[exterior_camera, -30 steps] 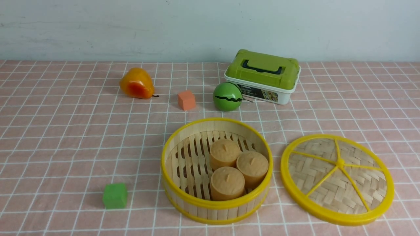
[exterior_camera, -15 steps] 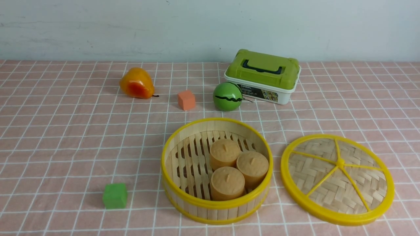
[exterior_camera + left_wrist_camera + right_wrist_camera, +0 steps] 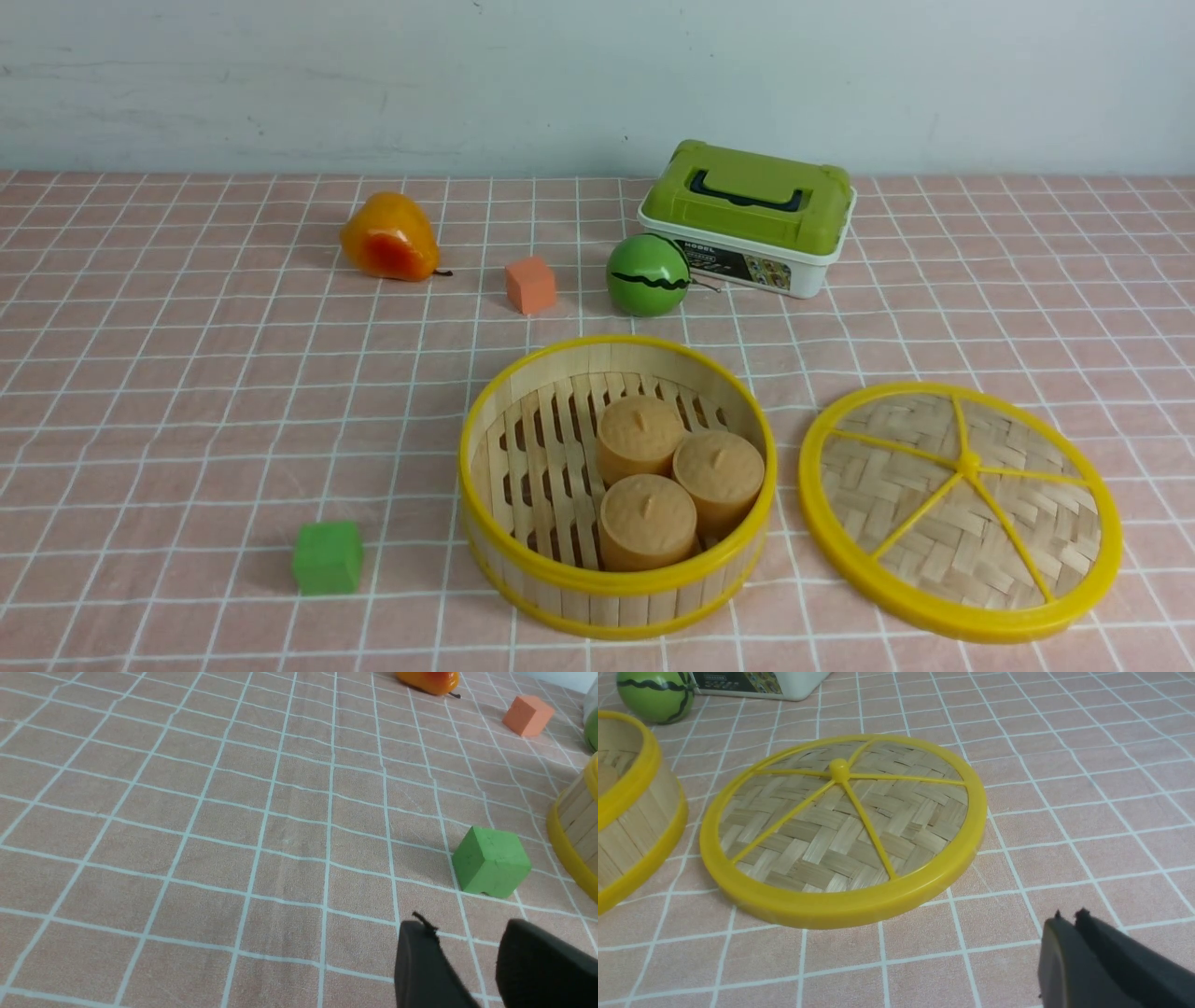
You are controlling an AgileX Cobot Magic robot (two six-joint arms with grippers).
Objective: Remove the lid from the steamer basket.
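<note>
The steamer basket [image 3: 616,583] stands uncovered at the front centre of the table, with three tan buns [image 3: 653,476] inside. The lid [image 3: 960,509] lies flat on the cloth just to the basket's right, knob side up and apart from the basket. Neither gripper shows in the front view. In the right wrist view my right gripper [image 3: 1070,917] is shut on nothing, hovering over the cloth a short way off the lid [image 3: 840,826]. My left gripper [image 3: 465,926] is open and empty, over the cloth near a green cube [image 3: 490,862], with the basket's wall [image 3: 577,826] at the edge.
A green cube [image 3: 327,557] sits front left of the basket. Behind the basket are an orange cube [image 3: 530,285], a watermelon ball [image 3: 647,274] and a white box with a green lid [image 3: 747,219]. A pear [image 3: 387,238] lies at the back left.
</note>
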